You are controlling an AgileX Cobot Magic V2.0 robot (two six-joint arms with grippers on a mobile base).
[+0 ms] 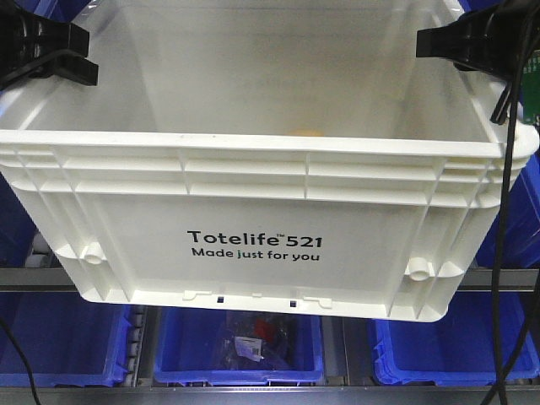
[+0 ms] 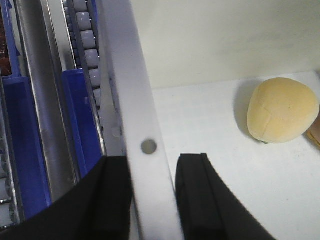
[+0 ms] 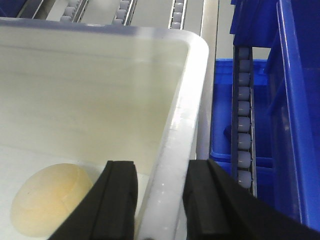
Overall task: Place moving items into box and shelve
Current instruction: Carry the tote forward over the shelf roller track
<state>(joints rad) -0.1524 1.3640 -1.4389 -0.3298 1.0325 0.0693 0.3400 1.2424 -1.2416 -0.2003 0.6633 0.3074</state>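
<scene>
The white box (image 1: 253, 211), printed "Totelife 521", hangs in the air in front of the shelf, held by both side rims. My left gripper (image 1: 51, 51) is shut on the left rim (image 2: 135, 100), one finger inside the box and one outside (image 2: 152, 165). On the opposite rim (image 3: 185, 100) my right gripper (image 1: 472, 42) is shut the same way (image 3: 161, 170). The pale yellow-cream lump (image 2: 282, 110) rests on the box floor and shows again in the right wrist view (image 3: 50, 197). Only a sliver of the pinkish-brown lump (image 2: 316, 136) shows at the frame edge.
Blue bins (image 1: 236, 346) sit on the lower shelf level under the box, one with small parts inside. More blue bins (image 3: 295, 100) and roller tracks (image 3: 243, 125) flank the box on both sides. A black cable (image 1: 506, 169) hangs by the right rim.
</scene>
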